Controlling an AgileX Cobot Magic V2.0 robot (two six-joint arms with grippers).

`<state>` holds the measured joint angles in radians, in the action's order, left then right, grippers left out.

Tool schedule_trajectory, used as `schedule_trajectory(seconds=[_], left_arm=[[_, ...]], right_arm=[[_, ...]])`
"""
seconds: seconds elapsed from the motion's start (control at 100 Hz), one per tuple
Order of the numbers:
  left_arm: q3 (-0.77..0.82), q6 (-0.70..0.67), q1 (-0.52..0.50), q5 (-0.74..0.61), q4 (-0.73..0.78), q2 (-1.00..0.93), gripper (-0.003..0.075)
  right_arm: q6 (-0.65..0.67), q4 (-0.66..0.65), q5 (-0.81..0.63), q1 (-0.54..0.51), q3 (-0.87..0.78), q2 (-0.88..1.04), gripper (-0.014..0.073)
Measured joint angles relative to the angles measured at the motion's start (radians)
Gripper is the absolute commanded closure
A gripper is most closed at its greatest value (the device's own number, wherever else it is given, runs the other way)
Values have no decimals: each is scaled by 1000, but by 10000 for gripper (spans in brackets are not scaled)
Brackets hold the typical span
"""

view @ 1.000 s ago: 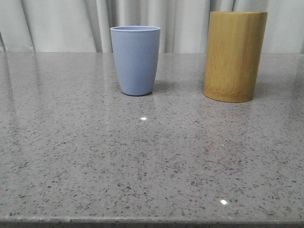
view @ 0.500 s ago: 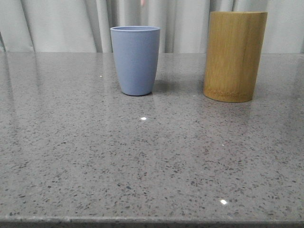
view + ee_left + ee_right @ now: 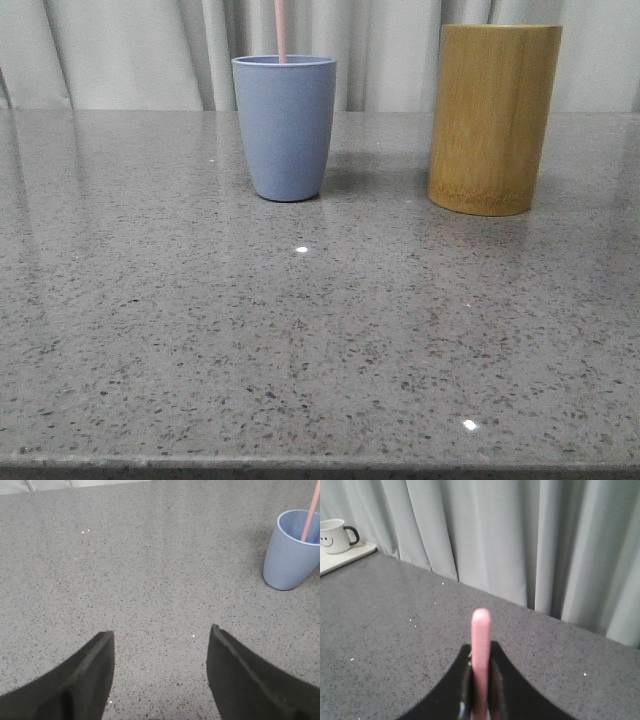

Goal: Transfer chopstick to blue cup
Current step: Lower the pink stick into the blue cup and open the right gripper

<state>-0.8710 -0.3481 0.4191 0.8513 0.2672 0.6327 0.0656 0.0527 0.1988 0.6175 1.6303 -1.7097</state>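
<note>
The blue cup [image 3: 285, 125] stands upright on the grey speckled table, left of the bamboo cylinder [image 3: 493, 118]. A pale pink chopstick [image 3: 281, 30] comes down from the top of the front view into the cup; its lower end is inside the cup. The left wrist view shows the cup [image 3: 290, 555] with the chopstick [image 3: 311, 510] in it. My right gripper [image 3: 481, 667] is shut on the chopstick [image 3: 481, 645], above the front view's frame. My left gripper [image 3: 161, 645] is open and empty over bare table, well away from the cup.
A white mug with a smiley face [image 3: 335, 536] sits on a white tray [image 3: 347, 557] at the table's far edge in the right wrist view. Grey curtains [image 3: 150, 50] hang behind the table. The table's front edge [image 3: 320, 465] runs along the bottom.
The pink chopstick has come down from above: absent one second ago, only its tip showing half a second ago, now reaching into the blue cup.
</note>
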Motion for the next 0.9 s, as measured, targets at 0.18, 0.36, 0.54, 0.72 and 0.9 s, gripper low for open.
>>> schedule_trajectory(seconds=[0.18, 0.36, 0.54, 0.72, 0.9], left_arm=[[0, 0, 0, 1, 0, 0, 323], [0, 0, 0, 1, 0, 0, 323], [0, 0, 0, 1, 0, 0, 323], [0, 0, 0, 1, 0, 0, 323], [0, -2, 0, 1, 16, -2, 323]], right_arm=[[0, 0, 2, 0, -6, -32, 487], [0, 0, 2, 0, -6, -37, 323], [0, 0, 2, 0, -6, -37, 298], [0, 0, 17, 0, -6, -26, 298], [0, -2, 60, -4, -8, 28, 298]])
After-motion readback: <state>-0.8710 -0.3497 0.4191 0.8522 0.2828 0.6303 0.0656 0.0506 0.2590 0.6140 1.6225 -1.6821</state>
